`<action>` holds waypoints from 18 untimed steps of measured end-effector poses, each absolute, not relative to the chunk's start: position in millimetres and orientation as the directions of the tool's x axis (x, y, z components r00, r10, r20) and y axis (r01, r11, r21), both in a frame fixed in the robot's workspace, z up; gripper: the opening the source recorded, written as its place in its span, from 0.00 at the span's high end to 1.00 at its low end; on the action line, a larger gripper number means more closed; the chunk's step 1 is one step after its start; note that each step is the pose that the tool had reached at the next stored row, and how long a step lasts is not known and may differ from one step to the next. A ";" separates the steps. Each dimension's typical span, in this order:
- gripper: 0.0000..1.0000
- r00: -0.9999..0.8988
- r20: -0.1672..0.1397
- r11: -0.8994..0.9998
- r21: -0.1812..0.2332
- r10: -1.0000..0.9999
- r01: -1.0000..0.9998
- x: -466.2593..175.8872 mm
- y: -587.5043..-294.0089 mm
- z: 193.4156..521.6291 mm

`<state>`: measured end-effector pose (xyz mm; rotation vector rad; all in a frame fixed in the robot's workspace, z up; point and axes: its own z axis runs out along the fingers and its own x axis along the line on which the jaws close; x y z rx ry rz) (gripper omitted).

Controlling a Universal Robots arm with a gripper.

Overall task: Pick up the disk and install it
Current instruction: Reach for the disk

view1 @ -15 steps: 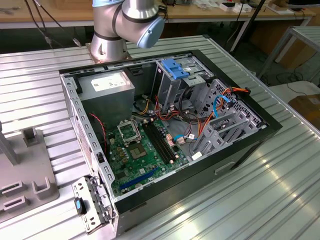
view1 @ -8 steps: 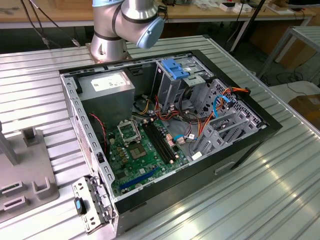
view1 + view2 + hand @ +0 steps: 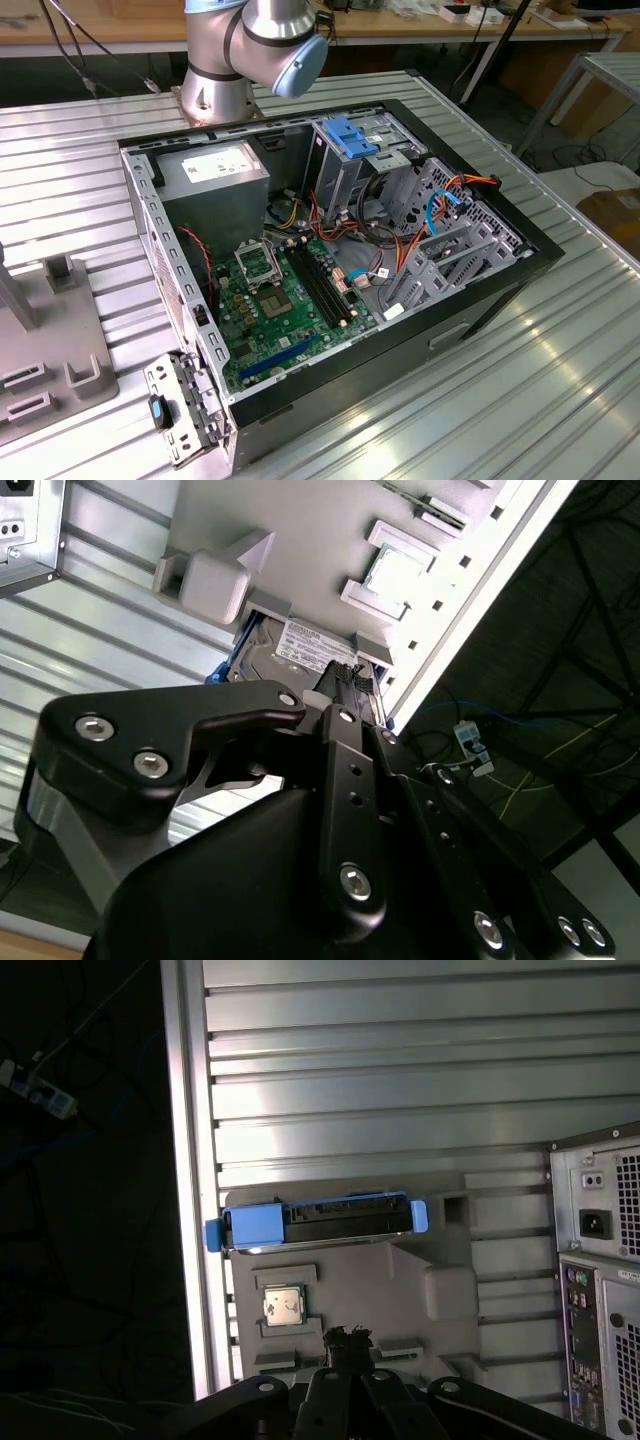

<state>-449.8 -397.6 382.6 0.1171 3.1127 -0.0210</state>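
The disk (image 3: 320, 1222) stands on edge in a slot of a grey holder (image 3: 420, 1290), a dark body between bright blue rails. In the second wrist view the disk (image 3: 300, 645) shows a white label. My gripper (image 3: 347, 1340) hangs at a distance from the disk, over the holder, and touches nothing. Its black linkage (image 3: 330, 810) covers much of the second wrist view. The open computer case (image 3: 340, 260) lies on its side on the table, with its drive cage (image 3: 450, 250) at the exterior view's right.
A processor chip (image 3: 283, 1307) sits in a pocket of the holder. The case's rear panel (image 3: 600, 1290) stands close to the holder. A blue latch piece (image 3: 350, 135) tops the drive bay, beside a grey power supply (image 3: 215, 170). The ribbed metal table (image 3: 560, 380) ends near the holder (image 3: 50, 350).
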 end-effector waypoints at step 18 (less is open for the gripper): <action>0.89 -0.997 -0.027 0.997 -0.012 0.075 0.075 -465.2 -397.6 382.1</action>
